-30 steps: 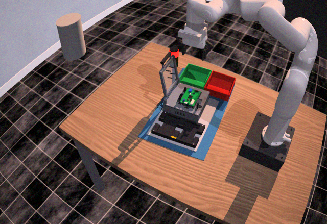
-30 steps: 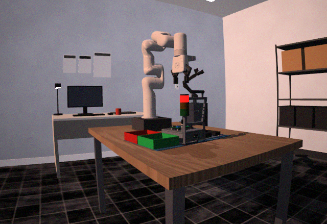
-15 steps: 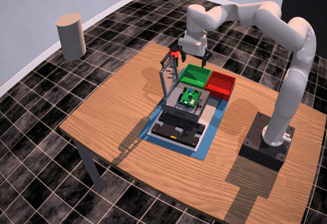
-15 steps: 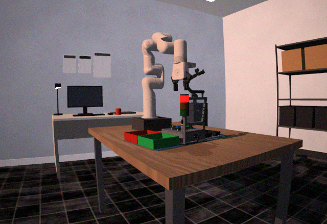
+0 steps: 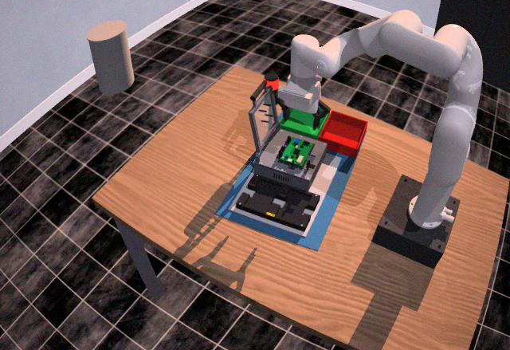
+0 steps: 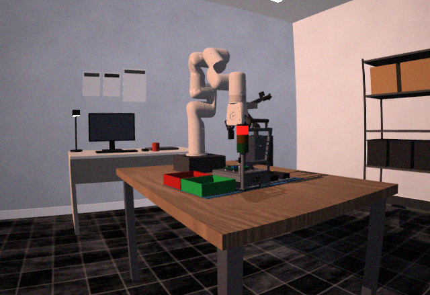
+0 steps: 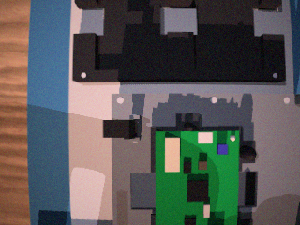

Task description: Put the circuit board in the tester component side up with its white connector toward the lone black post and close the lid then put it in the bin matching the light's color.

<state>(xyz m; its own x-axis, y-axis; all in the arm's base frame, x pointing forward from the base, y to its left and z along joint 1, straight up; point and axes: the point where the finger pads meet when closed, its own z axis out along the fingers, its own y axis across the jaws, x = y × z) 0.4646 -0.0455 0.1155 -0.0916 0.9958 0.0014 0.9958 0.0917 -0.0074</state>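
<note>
The green circuit board (image 5: 297, 151) (image 7: 199, 164) lies flat, component side up, in the grey tester (image 5: 268, 160) (image 7: 277, 136). Its white connector (image 7: 172, 155) is at the board's upper left in the wrist view, near the edge facing the black tray. The lid (image 5: 253, 130) (image 6: 269, 146) stands open. The signal light (image 5: 272, 84) (image 6: 242, 130) is lit red. My gripper (image 5: 301, 124) is open and empty, above the tester's bin side; its fingers are outside the wrist view. The green bin (image 5: 296, 126) (image 6: 208, 185) and the red bin (image 5: 346, 127) (image 6: 171, 181) are empty.
The black tray (image 5: 268, 210) (image 7: 155, 61) lies beside the tester on the blue mat (image 5: 329, 222) (image 7: 47, 70). The raised lid and the signal light's post (image 6: 242, 172) stand close to the gripper. The dark hook (image 5: 311, 166) (image 7: 119, 128) is on the tester's robot side.
</note>
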